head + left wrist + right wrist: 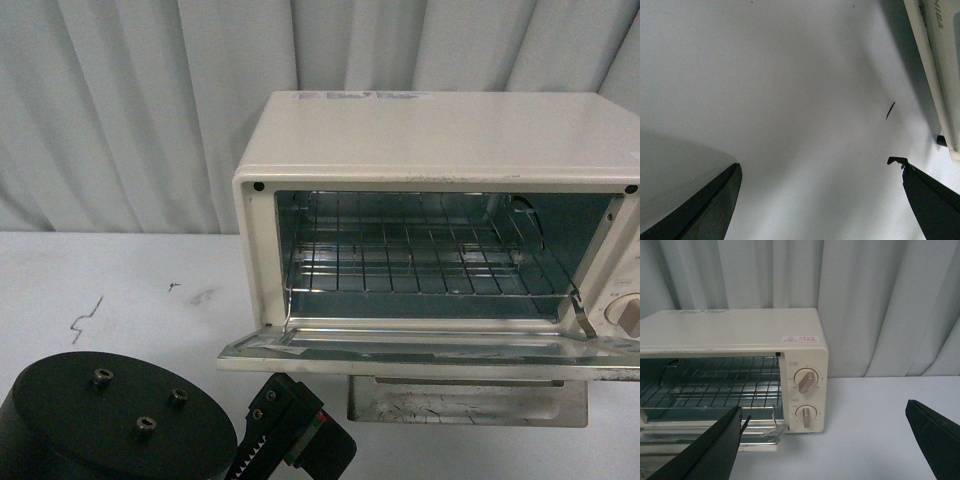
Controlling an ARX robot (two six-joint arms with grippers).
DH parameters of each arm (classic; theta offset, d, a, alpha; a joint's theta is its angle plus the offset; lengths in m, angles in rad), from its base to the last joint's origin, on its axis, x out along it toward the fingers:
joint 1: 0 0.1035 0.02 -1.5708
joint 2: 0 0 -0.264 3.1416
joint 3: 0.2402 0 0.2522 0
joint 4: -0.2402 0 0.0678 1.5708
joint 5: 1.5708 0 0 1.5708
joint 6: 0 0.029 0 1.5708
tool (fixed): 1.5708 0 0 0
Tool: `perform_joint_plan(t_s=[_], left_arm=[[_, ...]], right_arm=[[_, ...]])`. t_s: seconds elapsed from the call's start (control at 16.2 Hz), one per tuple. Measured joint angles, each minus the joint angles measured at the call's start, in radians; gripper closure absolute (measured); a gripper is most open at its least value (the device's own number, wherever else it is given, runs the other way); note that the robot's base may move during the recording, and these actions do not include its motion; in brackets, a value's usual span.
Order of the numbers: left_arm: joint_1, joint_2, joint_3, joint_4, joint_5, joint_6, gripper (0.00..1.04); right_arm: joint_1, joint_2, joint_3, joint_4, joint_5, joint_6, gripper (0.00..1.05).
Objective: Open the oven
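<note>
The cream-white oven (pixel 420 130) stands on the white table with its door (pixel 400 350) folded down flat, and the wire rack (pixel 420 255) inside shows. In the right wrist view the oven (pixel 740 335) shows its two beige knobs (pixel 805 380) and open cavity. My right gripper (pixel 822 440) is open and empty, back from the oven's knob side above the table. My left gripper (pixel 817 187) is open and empty over bare table, with the oven's edge (pixel 940 60) off to one side. In the front view the left arm's black body (pixel 295 435) sits low, in front of the door.
A black round base (pixel 110 420) fills the front view's lower left corner. The crumb tray (pixel 465 400) sticks out under the open door. White curtains (pixel 130 100) hang behind the table. Small dark marks (pixel 85 318) lie on the table left of the oven.
</note>
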Motion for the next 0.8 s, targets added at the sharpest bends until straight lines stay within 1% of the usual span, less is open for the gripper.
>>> perform_joint_plan(t_s=[0.12,0.62,0.68,0.74,0.8], left_arm=[[0.000,0.000,0.000,0.000,0.000,0.000,0.07],[0.000,0.000,0.000,0.000,0.000,0.000,0.07],[-0.018,0.064,-0.059,0.268,-0.106,-0.016,0.07],[-0.016,0.096,-0.135,0.497,-0.173,-0.023,0.07],[-0.012,0.062,-0.148,0.552,-0.174,0.001,0.07]], right_arm=[[0.000,0.000,0.000,0.000,0.000,0.000,0.07],[0.000,0.000,0.000,0.000,0.000,0.000,0.06],[0.000,0.000,0.000,0.000,0.000,0.000,0.06],[0.000,0.000,0.000,-0.001,0.000,0.000,0.06],[0.000,0.000,0.000,0.001,0.000,0.000,0.06]])
